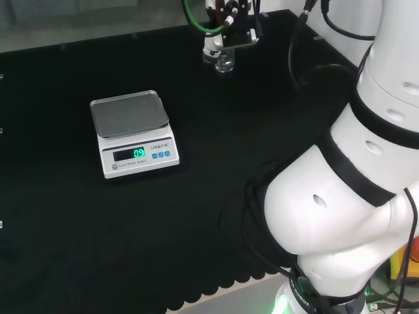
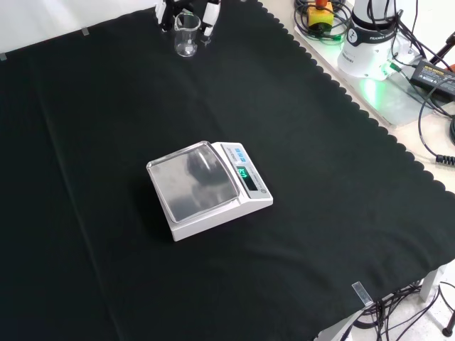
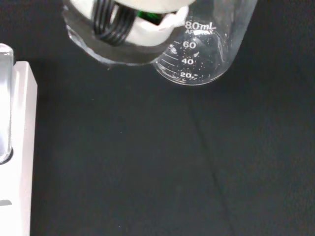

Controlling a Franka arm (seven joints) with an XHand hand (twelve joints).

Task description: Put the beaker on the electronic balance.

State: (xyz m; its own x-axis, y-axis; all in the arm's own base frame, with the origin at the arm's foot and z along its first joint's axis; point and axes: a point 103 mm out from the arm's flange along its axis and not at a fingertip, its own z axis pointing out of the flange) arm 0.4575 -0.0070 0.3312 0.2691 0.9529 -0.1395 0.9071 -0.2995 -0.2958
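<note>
A small clear glass beaker (image 1: 224, 62) with printed volume marks is at the far end of the black cloth, at the top of the front view (image 2: 186, 35). The black and white hand (image 1: 226, 29) comes down over it, and its fingers (image 2: 211, 15) flank the glass on both sides, curled round its upper part. In the wrist view the beaker (image 3: 211, 44) sits close against a white finger (image 3: 147, 27). The white electronic balance (image 1: 131, 134) with a steel pan and a lit green display stands mid-cloth (image 2: 210, 188), well apart from the hand; its edge (image 3: 17, 147) also shows in the wrist view.
The arm's big white links (image 1: 353, 183) take up the head view's right side. The arm's base (image 2: 370, 35), cables and a black power box (image 2: 434, 71) lie beyond the cloth's scalloped edge at the front view's upper right.
</note>
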